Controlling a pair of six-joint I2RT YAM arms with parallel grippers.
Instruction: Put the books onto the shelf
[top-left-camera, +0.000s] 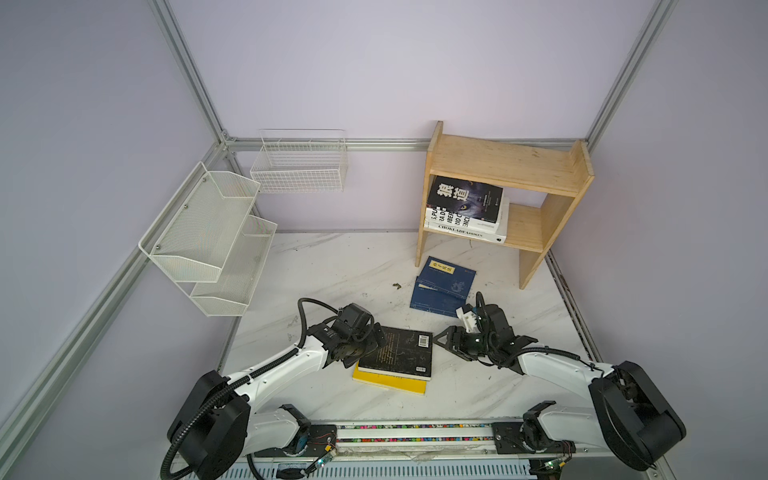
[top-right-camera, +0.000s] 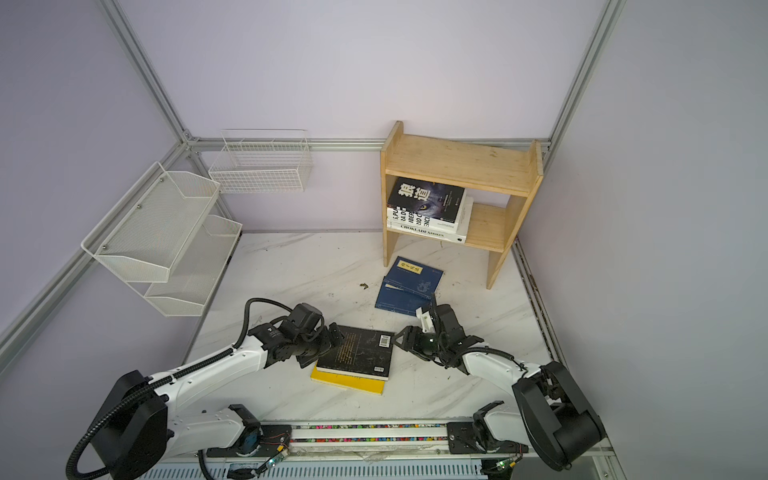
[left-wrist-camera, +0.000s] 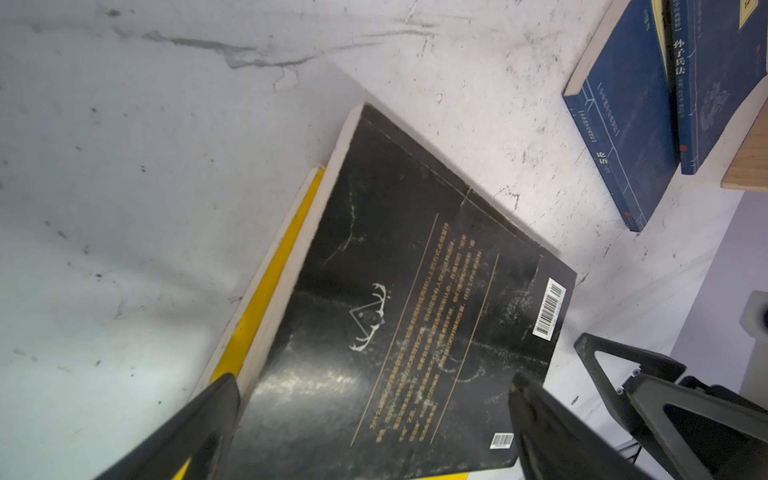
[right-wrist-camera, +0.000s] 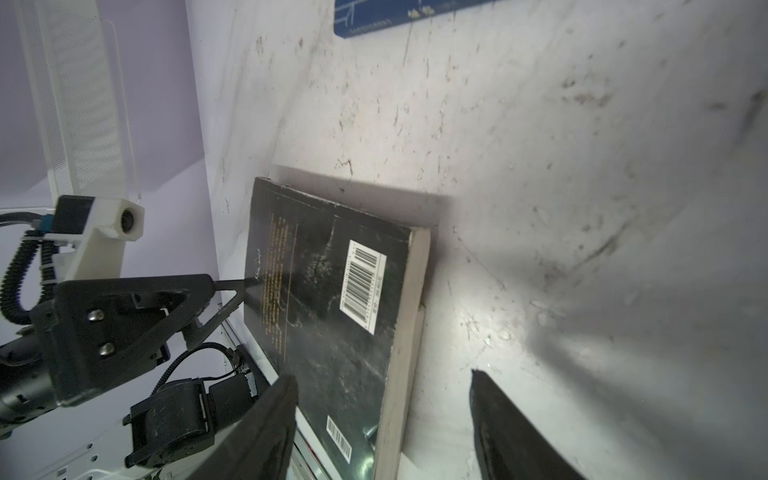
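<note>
- The shelf (top-left-camera: 507, 164) is shown at the upper right of both top views. It is made of pale bare wood, with two tiers and solid side panels, and it stands at the back of the desk (top-left-camera: 332, 270), a scuffed white surface veined like marble.
- A flat stack lies on its lower tier: a black book with white characters (top-left-camera: 465, 199) on two white books (top-left-camera: 461, 230) with black lettering.
- Two overlapped navy books (top-left-camera: 442, 286), one bearing a yellow label, lie flat on the desk just in front of the shelf.
- At lower centre a black paperback (top-left-camera: 401, 353) lies back cover up on a yellow book (top-left-camera: 390, 382), which shows along the left and near edges.
- The left hand (top-left-camera: 374, 338) is seen over the paperback's left edge. The right hand (top-left-camera: 441, 338) is just beside the paperback's right edge, near the barcode.
- Only the left wrist view resolves the left hand's fingers (left-wrist-camera: 195, 428). They are spread wide astride the cover with nothing gripped. A worn glossy cover, a white stag emblem, gold text and cream page edges are also seen here.
- Only the right wrist view shows the right hand's fingers (right-wrist-camera: 266, 424) moderately parted and empty, one over the cover and one over bare desk.
- Only the top views show in full the white mesh rack (top-left-camera: 208, 232) and the wire basket (top-left-camera: 299, 166), wall-mounted at upper left.
</note>
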